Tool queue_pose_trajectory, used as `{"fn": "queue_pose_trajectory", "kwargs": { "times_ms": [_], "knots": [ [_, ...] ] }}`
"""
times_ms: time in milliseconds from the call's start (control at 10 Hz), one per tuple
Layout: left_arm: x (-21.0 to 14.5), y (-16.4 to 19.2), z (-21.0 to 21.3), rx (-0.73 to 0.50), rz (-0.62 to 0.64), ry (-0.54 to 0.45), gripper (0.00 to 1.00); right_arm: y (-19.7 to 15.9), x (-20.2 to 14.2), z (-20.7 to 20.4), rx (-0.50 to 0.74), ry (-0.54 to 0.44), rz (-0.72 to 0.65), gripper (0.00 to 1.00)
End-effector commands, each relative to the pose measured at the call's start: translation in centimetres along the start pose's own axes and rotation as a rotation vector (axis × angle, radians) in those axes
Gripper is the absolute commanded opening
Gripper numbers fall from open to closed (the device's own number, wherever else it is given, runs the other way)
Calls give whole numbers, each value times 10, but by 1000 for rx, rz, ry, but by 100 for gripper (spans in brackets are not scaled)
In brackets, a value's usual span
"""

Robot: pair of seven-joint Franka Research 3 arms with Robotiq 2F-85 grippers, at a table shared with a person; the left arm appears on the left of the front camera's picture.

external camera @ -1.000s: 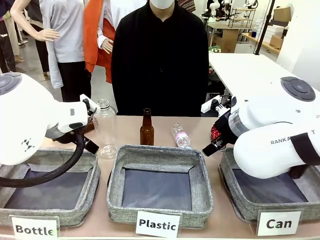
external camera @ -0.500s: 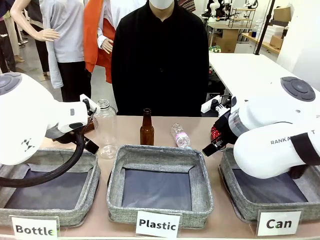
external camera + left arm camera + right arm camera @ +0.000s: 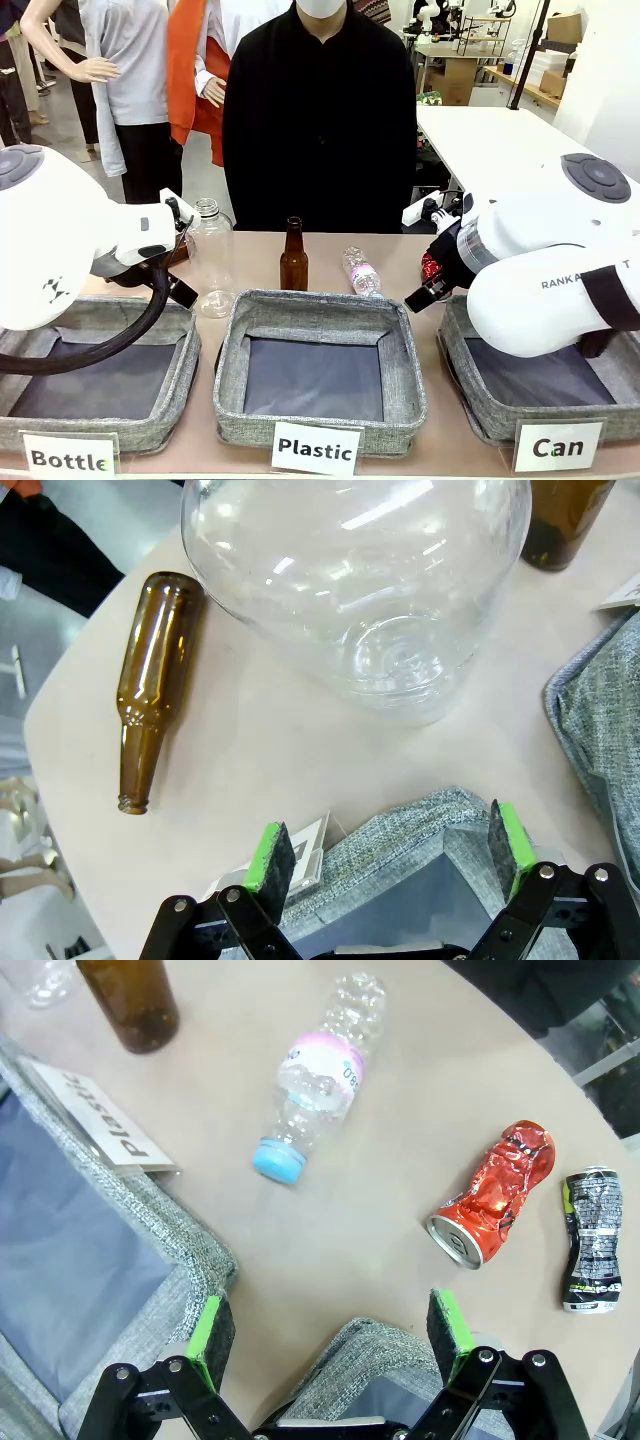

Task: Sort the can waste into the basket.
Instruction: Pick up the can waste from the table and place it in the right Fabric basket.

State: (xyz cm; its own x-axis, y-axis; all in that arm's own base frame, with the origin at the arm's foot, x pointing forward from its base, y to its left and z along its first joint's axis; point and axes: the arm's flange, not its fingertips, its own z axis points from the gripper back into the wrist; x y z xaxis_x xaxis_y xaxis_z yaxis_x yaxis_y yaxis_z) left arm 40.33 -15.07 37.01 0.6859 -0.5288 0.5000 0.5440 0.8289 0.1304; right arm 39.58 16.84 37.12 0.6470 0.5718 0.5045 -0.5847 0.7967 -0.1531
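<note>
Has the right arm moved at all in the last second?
No. In the front view the right arm holds the same place over the Can basket, with the crushed red can peeking out behind it, as in both earlier pictures.

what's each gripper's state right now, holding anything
Left gripper: open, holding nothing.
Right gripper: open, holding nothing; red can and dark can lie loose ahead of it.

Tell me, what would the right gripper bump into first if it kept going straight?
The right gripper would most likely meet the corner rim of the Can basket, which sits between its open jaws, though depth is unclear.
</note>
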Motion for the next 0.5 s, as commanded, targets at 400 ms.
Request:
{"fn": "queue_pose_trajectory", "kwargs": {
  "times_ms": [400],
  "knots": [
    [4,-7,63,-520,166,95,100,-25,-6,60,309,63,-373,100]
  ]
}}
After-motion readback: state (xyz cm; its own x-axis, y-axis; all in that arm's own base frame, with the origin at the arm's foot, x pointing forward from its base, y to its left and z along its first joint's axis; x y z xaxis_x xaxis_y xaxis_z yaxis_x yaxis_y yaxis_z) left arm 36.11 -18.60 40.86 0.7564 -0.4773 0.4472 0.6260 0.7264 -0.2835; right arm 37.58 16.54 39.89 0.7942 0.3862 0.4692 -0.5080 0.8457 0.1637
